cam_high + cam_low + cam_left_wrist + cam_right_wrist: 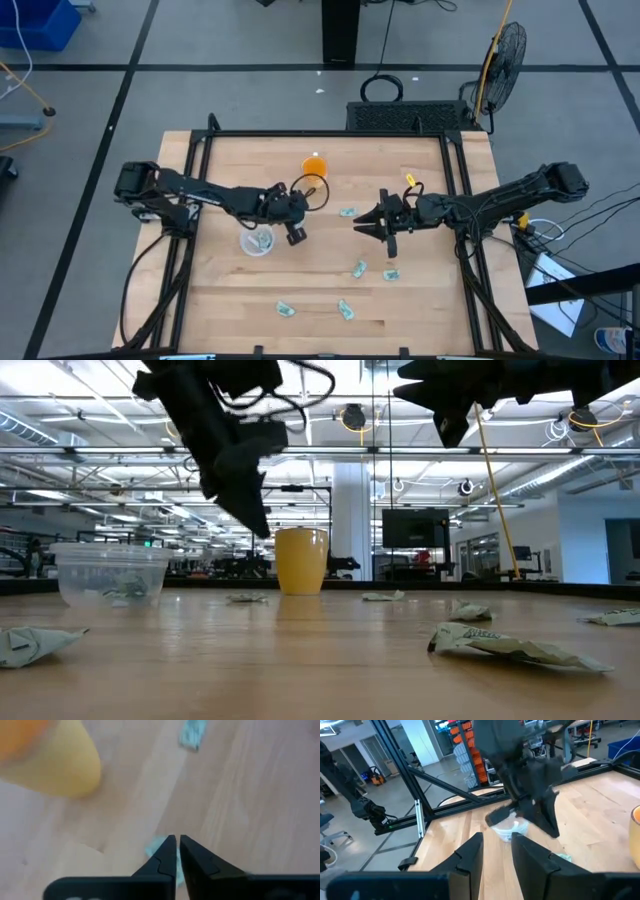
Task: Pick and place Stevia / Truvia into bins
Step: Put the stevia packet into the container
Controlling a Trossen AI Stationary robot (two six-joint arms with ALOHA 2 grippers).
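The clear cup point(257, 242) stands left of the table's middle with a few pale green packets in it, and shows in the low view point(108, 575) too. Several more packets lie flat on the wood, among them one point(347, 212) at the middle, a pair point(360, 268) to the right and two point(285, 309) near the front edge. My left gripper point(297, 232) hangs shut and empty above the table just right of the cup, pointing down point(258, 525); a packet point(156, 847) lies on the table under its tips. My right gripper point(358, 226) hovers open at mid-table, raised point(497, 842), facing the left one.
An orange cup point(314, 166) stands behind the clear cup toward the far edge. A black frame rail point(330, 134) runs around the table. Bare wood lies between the scattered packets and along the table's left side.
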